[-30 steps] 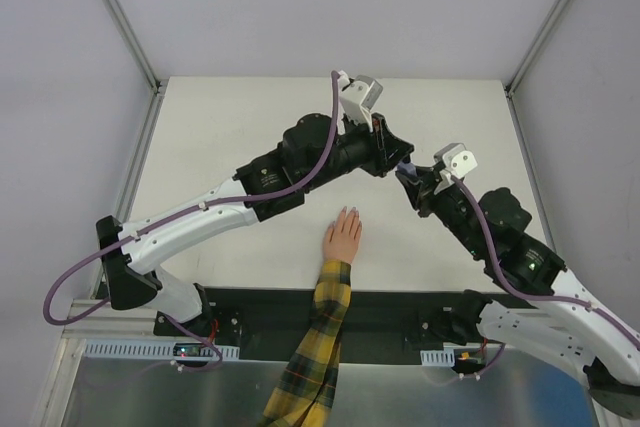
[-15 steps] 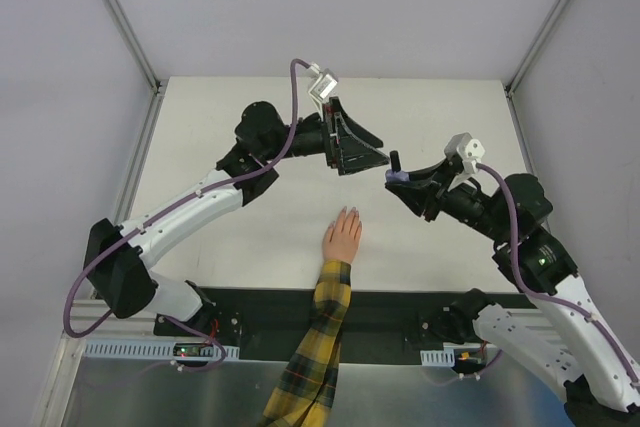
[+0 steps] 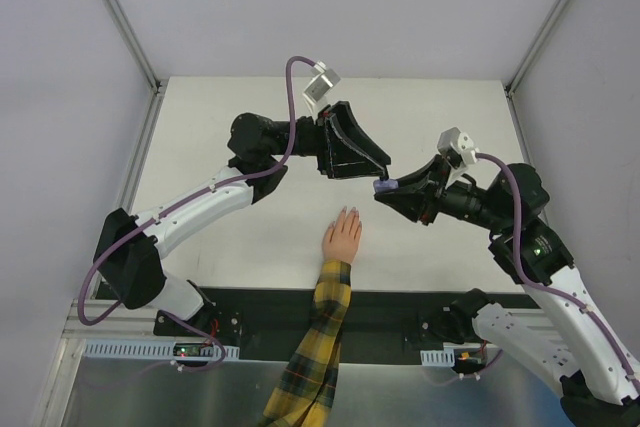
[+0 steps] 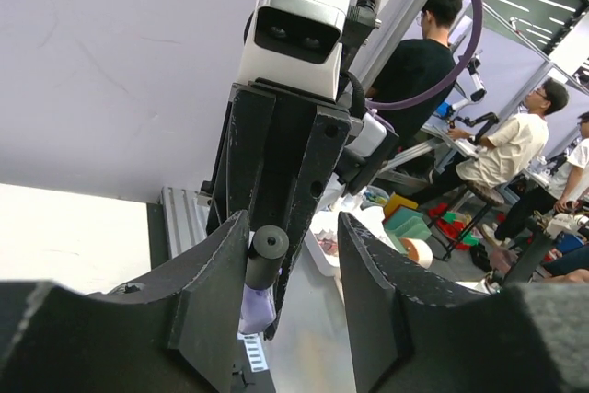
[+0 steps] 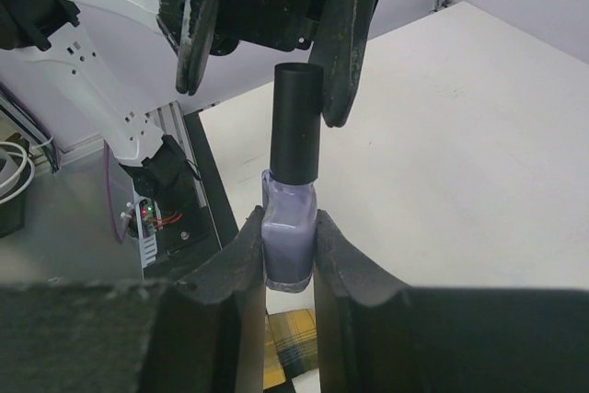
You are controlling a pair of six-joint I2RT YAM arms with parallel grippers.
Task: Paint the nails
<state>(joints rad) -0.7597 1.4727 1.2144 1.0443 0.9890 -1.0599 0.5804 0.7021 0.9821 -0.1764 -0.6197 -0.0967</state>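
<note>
A pale hand (image 3: pixel 342 238) with a yellow-and-dark plaid sleeve (image 3: pixel 318 337) lies flat on the table, fingers pointing away. Its nails (image 3: pixel 349 212) are pale, but I can't make out how long they are. My right gripper (image 3: pixel 392 192) is shut on a small purple bottle (image 5: pixel 289 244) with a black cap (image 5: pixel 296 133), held upright in the air just beyond the fingertips. My left gripper (image 3: pixel 381 169) is open. Its fingers (image 4: pixel 219 287) stand either side of the cap (image 4: pixel 267 253), which is close to one finger. In the right wrist view the left gripper's fingers (image 5: pixel 342 39) flank the cap's top.
The white table (image 3: pixel 230 117) has grey walls on three sides. A black rail (image 3: pixel 400 309) with the arm bases runs along the near edge. The plaid sleeve shows under the bottle in the right wrist view (image 5: pixel 291 340).
My right gripper has carried the bottle left toward the hand's fingertips. My left gripper has swung to meet it, and its open jaws now straddle the cap.
</note>
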